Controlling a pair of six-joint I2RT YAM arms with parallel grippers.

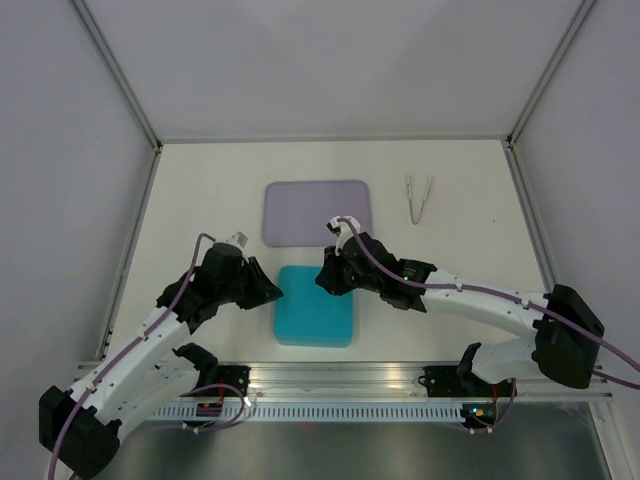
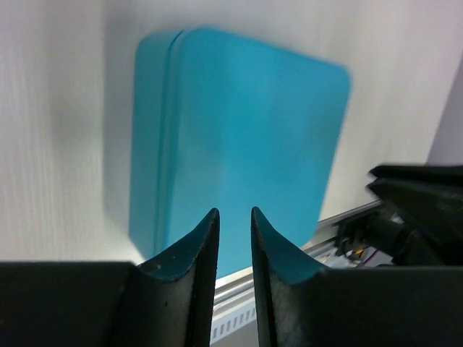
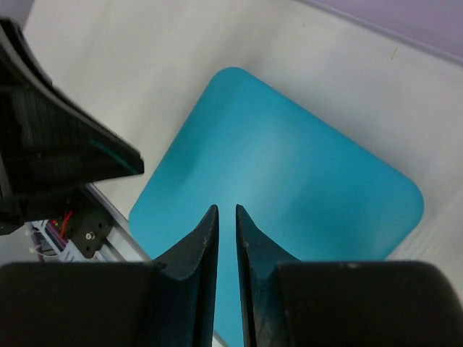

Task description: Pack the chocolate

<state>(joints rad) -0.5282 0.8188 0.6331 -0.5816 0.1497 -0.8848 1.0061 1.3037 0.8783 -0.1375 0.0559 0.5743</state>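
Note:
No chocolate shows in any view. A closed teal box (image 1: 315, 305) lies flat at the near middle of the table, its lid on; it also shows in the left wrist view (image 2: 246, 130) and the right wrist view (image 3: 289, 181). My left gripper (image 1: 272, 292) hovers at the box's left edge, its jaws (image 2: 234, 213) drawn together to a thin gap and holding nothing. My right gripper (image 1: 328, 280) hovers over the box's far edge, its jaws (image 3: 223, 210) also nearly closed and empty. The flat lavender tray (image 1: 300, 205) behind the box is bare.
Metal tongs (image 1: 418, 198) lie to the right of the tray. A metal rail (image 1: 350, 378) runs along the near edge. Grey walls close in the table on three sides. The tray's edge shows in the right wrist view (image 3: 405, 18).

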